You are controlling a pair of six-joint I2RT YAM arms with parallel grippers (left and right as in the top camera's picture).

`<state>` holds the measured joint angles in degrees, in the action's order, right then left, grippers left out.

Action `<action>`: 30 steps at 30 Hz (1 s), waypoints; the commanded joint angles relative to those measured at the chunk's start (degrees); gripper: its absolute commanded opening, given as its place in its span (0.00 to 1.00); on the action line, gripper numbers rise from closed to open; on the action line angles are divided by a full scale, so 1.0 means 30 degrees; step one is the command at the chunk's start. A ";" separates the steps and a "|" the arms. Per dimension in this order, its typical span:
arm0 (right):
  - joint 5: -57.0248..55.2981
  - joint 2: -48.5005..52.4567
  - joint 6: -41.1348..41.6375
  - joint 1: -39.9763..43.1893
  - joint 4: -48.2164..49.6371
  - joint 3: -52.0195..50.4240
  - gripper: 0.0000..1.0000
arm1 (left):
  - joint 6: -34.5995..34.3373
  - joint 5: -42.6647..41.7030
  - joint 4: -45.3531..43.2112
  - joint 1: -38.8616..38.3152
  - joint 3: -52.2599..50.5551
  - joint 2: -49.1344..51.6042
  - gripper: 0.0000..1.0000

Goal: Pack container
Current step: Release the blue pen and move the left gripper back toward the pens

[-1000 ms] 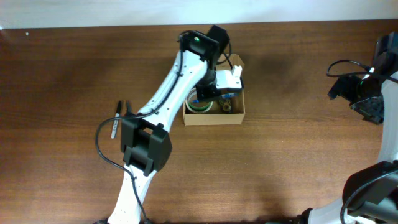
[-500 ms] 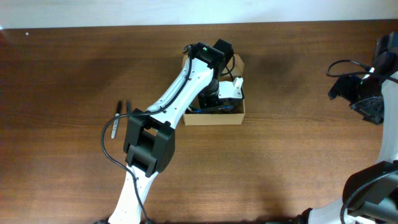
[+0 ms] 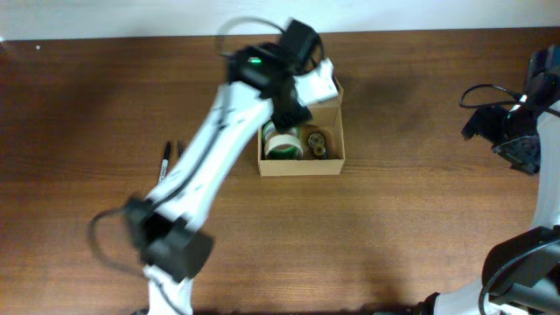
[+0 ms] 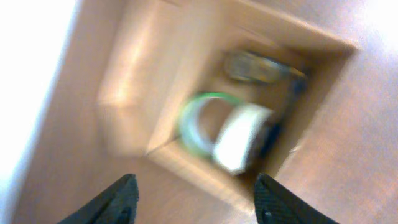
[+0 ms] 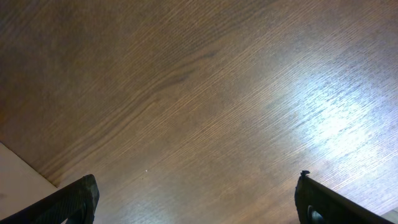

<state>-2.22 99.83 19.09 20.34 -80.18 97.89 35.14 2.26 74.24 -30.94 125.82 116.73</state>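
The container (image 3: 302, 167), a tan cardboard box, stands open at mid-table. Inside lie a green-and-white tape roll (image 3: 282, 143) and a small brownish item (image 3: 318, 144). My left gripper (image 3: 318, 85) hovers over the box's far edge, blurred by motion. In the left wrist view the left gripper (image 4: 196, 202) is open and empty. It looks down on the box wall (image 4: 149, 74), the green-rimmed roll (image 4: 208, 115) and a white roll (image 4: 242, 137) beside it. My right gripper (image 5: 196, 196) is open over bare wood, and its arm (image 3: 512, 131) is at the table's right edge.
Two dark pens (image 3: 166, 168) lie on the table left of the box, near the left arm's link. The white wall runs along the table's far edge just behind the box.
My left gripper has risen out of the box toward its far edge and its jaws have opened. The left arm swung left. The right arm has not moved.
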 commanded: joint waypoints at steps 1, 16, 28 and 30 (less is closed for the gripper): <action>0.0036 0.0153 0.0022 0.0109 0.0015 -0.0073 0.99 | -0.3942 0.2419 -0.0969 0.2907 -0.0539 -0.4357 0.62; 0.0036 0.0153 0.0022 0.0109 0.0007 -0.0073 0.99 | -0.7847 -0.1311 -0.3322 1.3923 -1.1278 -0.4328 0.74; 0.0036 0.0153 0.0022 0.0109 0.0007 -0.0073 0.99 | -0.6127 -0.1479 -0.4896 1.4025 -1.1788 -0.0525 0.73; 0.0036 0.0153 0.0022 0.0109 0.0007 -0.0073 0.99 | -0.5843 -0.1472 -0.4896 1.4025 -1.1788 -0.0058 0.70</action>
<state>-2.24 99.83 19.09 20.34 -80.18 97.91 14.68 -1.37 59.68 10.96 90.21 113.38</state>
